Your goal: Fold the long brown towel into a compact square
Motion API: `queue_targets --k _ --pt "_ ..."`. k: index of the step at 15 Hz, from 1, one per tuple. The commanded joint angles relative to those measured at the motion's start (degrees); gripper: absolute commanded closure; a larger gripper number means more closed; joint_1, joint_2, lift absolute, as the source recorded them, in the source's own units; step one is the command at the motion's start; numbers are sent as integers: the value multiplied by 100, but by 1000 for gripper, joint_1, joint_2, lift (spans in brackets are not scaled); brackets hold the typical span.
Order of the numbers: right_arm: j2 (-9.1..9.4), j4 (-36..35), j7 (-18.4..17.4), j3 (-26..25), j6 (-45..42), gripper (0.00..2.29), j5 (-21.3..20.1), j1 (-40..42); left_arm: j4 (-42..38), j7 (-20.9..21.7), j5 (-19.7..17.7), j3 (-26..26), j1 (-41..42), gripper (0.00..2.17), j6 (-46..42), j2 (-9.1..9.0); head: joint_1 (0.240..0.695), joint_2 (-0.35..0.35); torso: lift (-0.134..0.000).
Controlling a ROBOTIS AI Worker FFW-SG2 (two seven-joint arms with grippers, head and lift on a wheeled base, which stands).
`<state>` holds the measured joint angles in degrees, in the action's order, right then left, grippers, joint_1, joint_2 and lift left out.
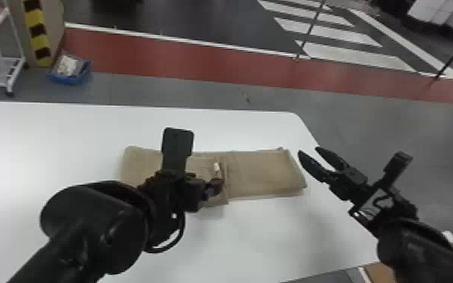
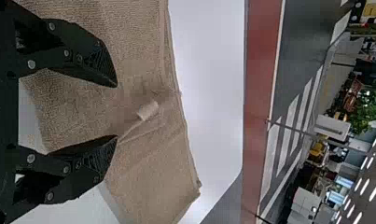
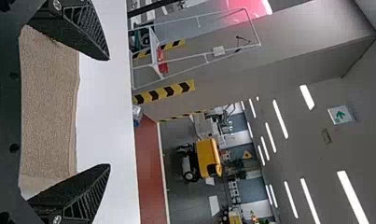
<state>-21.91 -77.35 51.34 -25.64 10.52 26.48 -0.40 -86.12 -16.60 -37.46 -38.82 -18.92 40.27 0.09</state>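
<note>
On the white surface (image 1: 67,128), the brown towel (image 1: 263,171) lies part-folded. The open left end effector (image 2: 116,112), above it, could pinch one layer and undo the fold; the open right end effector (image 1: 308,150) could nudge its end askew. The label (image 2: 147,110) might snag.

The towel (image 1: 263,175) is plain brown with a white tag (image 1: 216,166), the tabletop (image 1: 49,131) white, the left tool (image 1: 215,184) and the right tool (image 1: 307,150) black, and beyond the tabletop's far edge come grey floor (image 1: 350,116), a red floor band (image 1: 161,56), white crosswalk stripes (image 1: 350,52) on dark grey, and yellow-and-black striped tape (image 1: 37,34).
</note>
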Motion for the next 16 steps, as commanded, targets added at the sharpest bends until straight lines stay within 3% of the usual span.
queue_targets --k 1,4,5,7,10,11,13,16 --pt "135 -246 -115 129 193 103 -29 102 -142 -19 28 59 99 26 -41 -24 695 -350 -120" --pt "407 -888 -634 296 931 265 -161 233 -942 -54 99 208 266 26 82 -24 695 -350 -120" --pt "486 -1213 -976 437 1160 377 -257 330 -1170 -37 99 366 328 26 82 88 695 -350 -120" --pt "662 -1766 -1565 762 1933 404 -380 418 -1487 183 99 894 583 26 82 554 695 -350 -120" --pt "917 -2514 -2637 1281 2671 404 -653 585 -1874 403 -130 1263 846 26 100 1283 695 -350 -120" --pt "943 -2724 -2998 1483 2917 404 -697 629 -1935 500 -147 1395 952 26 100 1433 695 -350 -120" --pt "970 -3190 -3780 1887 3357 404 -732 734 -2093 702 -183 1658 1163 26 100 1512 695 -305 -120" --pt "1066 -3313 -4184 2036 3744 404 -732 734 -2357 807 -244 1878 1409 26 117 1661 695 -237 -120"
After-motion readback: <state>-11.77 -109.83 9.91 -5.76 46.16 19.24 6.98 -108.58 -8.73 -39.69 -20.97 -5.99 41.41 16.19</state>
